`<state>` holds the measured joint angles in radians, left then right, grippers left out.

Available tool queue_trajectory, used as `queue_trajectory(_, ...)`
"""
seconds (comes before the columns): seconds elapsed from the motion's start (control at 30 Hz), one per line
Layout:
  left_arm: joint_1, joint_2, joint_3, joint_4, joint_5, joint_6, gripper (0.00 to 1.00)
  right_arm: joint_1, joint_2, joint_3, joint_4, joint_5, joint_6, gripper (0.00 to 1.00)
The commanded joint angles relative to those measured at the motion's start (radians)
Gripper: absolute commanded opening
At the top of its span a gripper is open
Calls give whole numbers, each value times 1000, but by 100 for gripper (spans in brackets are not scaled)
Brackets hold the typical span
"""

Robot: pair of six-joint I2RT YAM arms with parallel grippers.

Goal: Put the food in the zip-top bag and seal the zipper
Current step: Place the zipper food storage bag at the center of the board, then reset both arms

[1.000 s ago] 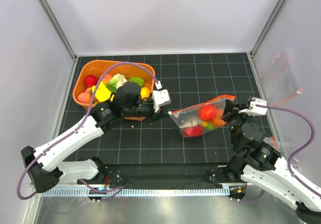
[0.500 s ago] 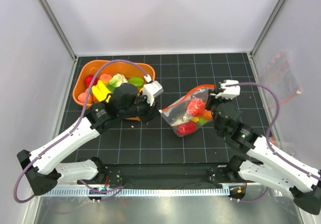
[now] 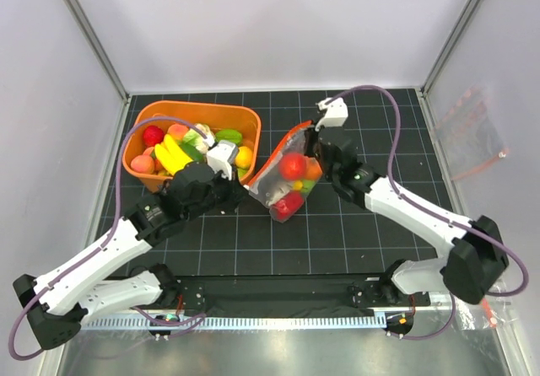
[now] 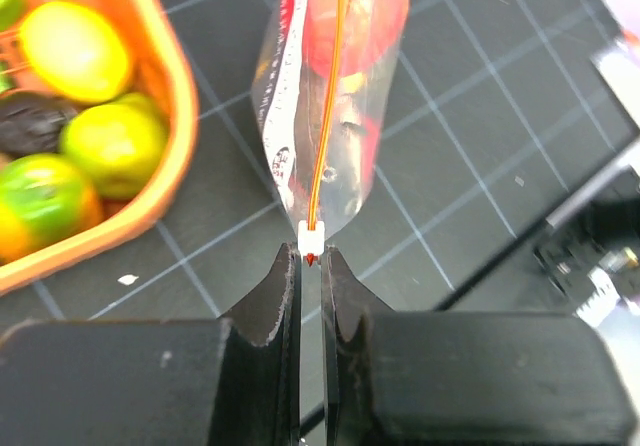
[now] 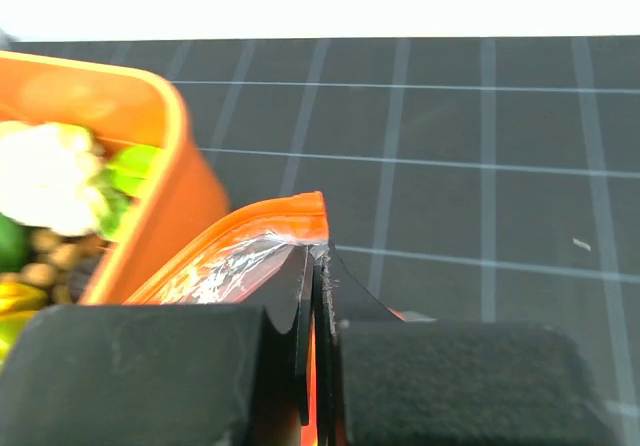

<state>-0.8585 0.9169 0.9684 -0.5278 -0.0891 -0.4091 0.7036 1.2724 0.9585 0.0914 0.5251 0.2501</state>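
Black gridded mat [image 3: 371, 224] is the work surface, with plain white walls [image 3: 270, 30] on three sides and metal corner posts [image 3: 89, 34]. An orange plastic tub [image 3: 198, 107] sits far-left on the mat, packed with glossy toy food: yellow banana bunch [image 3: 173, 153], red round piece [image 3: 153, 135], lime-green pieces [image 4: 115, 146], white cauliflower-like piece [image 5: 45, 176]. A second clear bag [image 3: 474, 131] lies off the mat by the right wall.

The clear crinkly zip-top bag [image 3: 283, 182] is mid-mat, just right of the tub, stretched between the two grippers. Inside it are a red toy piece [image 3: 293, 166], an orange piece [image 3: 313, 170] and another red one lower down [image 3: 287, 206], with bits of lime-green and yellow between them. The red-orange zipper strip [image 4: 330, 96] runs taut along the bag from one gripper to the other.

Left gripper [image 4: 311, 258]: jaws almost together with only a thin slit, pinching the near end of the strip right under the small white tab [image 4: 311, 234]. Right gripper [image 5: 317, 256]: jaws pressed together on the far corner of the bag's mouth.

Can't tell whether the strip is sealed along its length, or whether the bag's belly touches the mat. The right wrist view shows only the bag's corner; the rest is behind the fingers. The tub is cut off in both wrist views. The bag's contents are blurred in the left wrist view.
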Motion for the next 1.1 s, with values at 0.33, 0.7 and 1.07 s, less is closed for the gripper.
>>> queue_trajectory(0.33, 84, -107, -82, 94, -235, -97, 65, -10, 133, 240, -8, -185, 38, 98)
queue_trajectory(0.7, 84, -153, -62, 23, -276, -226, 100, -10, -168, 108, -246, 7, 38, 100)
queue_trajectory(1.07, 84, -377, -414, 323, -95, -254, 100, -9, -612, -357, -384, 75, 153, 100)
